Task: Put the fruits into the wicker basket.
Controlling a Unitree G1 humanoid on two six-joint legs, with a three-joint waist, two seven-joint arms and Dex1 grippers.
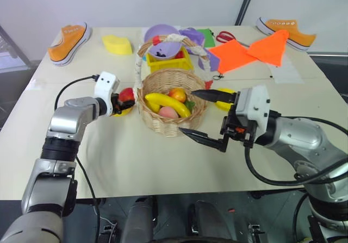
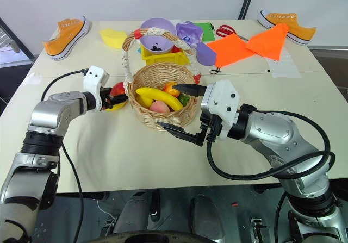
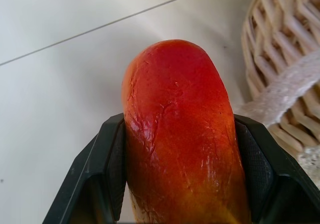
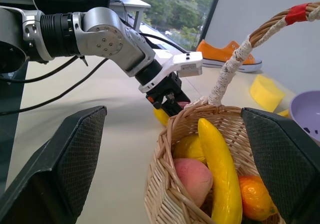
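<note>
The left pincer is closed on the mango; the right pincer is held level, jaws spread wide.

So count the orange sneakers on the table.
2. One orange sneaker lies at the far left corner of the table, the other orange sneaker at the far right corner. None seem hidden.

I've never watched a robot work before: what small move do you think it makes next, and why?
Probably lift: the left gripper has its fingers pressed against both sides of the red-and-yellow plastic mango, which sits on the table just outside the round tan wicker basket. Raising it over the rim looks like the natural step. The right gripper waits open beside the basket.
</note>
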